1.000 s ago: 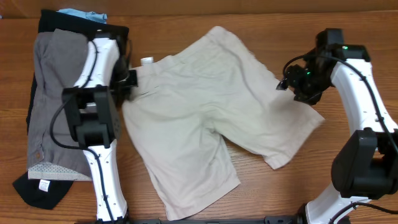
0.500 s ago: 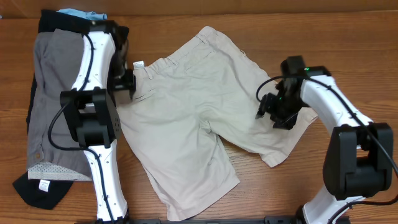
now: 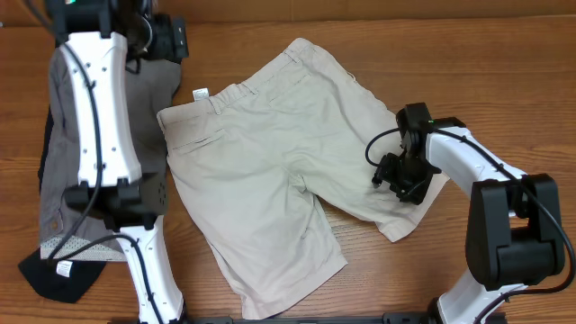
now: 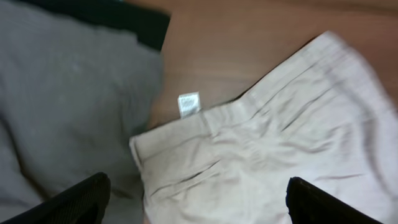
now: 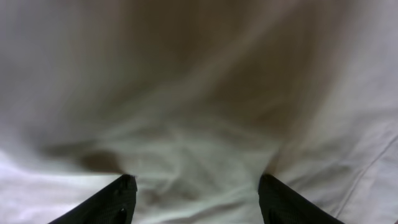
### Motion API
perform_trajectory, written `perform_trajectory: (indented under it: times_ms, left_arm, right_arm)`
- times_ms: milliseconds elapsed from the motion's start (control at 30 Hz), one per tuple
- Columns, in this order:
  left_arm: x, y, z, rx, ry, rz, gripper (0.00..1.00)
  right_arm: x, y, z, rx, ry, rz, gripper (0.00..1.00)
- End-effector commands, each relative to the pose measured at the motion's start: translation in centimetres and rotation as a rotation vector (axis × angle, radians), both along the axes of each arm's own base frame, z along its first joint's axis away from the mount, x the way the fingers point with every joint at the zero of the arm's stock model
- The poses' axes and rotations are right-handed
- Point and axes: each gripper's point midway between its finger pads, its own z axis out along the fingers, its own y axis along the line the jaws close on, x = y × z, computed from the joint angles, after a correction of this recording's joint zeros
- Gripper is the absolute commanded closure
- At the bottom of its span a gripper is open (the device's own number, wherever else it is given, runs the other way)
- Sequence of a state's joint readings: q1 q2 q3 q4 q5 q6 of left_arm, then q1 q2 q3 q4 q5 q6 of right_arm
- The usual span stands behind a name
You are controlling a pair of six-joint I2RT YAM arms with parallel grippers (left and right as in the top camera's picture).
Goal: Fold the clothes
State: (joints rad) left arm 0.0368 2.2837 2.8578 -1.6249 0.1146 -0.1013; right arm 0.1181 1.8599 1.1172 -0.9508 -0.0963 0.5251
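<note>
Near left: black garment [image 3: 49, 274] flat on the table [image 3: 504, 72], white tag up, poking out from under the grey shorts [image 3: 63, 171]. The grey shorts lie as a long strip along the left side, running near to far.

Centre: khaki shorts [image 3: 270, 162] spread flat, one welt pocket showing. One leg points near, its hem close to the near table edge. The other leg points right. The waistband is at the far-left end, set on a slant. Long axis runs diagonally from the far-left waistband to the near-right hems.

Right claw [image 3: 393, 176] is down on the right-pointing leg, near its hem. In the wrist view its fingers [image 5: 109, 199] are wide apart, tips pressed into the cloth with rumpled fabric between them. Nothing is pinched.

Farther: the waistband's left corner meets the edge of the grey shorts; touching or overlapping, cannot tell. A white label [image 3: 200, 93] sticks out from the waistband over bare wood.

Far left: left claw [image 3: 169, 40] is raised above the far end of the grey shorts. Its fingers [image 4: 74, 199] are spread fully, holding nothing and touching nothing, with the waistband corner and label below. Black cloth [image 4: 124, 18] shows past the grey shorts; whether it is the same piece, cannot tell.
</note>
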Motion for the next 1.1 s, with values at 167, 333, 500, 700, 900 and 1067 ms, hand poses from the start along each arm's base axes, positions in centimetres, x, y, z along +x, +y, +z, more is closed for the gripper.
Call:
perform_trajectory:
  times_ms: [167, 333, 500, 700, 900, 1067]
  left_arm:
    - [-0.7, -4.1, 3.0, -0.026, -0.084, -0.103, 0.08]
    - [-0.5, -5.1, 3.1, -0.027, -0.092, -0.122, 0.07]
    - [-0.4, -6.3, 3.3, -0.029, -0.108, -0.148, 0.05]
    - [0.0, -7.3, 3.6, -0.031, -0.132, -0.168, 0.00]
    - [0.8, -8.9, 3.9, -0.033, -0.170, -0.197, 0.00]
    - [1.5, -9.4, 4.5, -0.036, -0.209, -0.205, 0.00]
  right_arm:
    - [0.4, -3.1, -4.4, -0.122, 0.039, -0.077, 0.34]
    - [0.1, -5.1, -8.4, -0.124, 0.094, -0.140, 0.34]
    - [1.0, -7.5, -10.9, -0.082, 0.076, -0.246, 0.38]
    - [2.8, -10.6, -12.0, -0.076, 0.022, -0.335, 0.41]
    - [6.9, -13.4, -12.0, -0.086, -0.093, -0.372, 0.43]
    - [11.0, -16.1, -10.9, -0.132, -0.188, -0.373, 0.43]
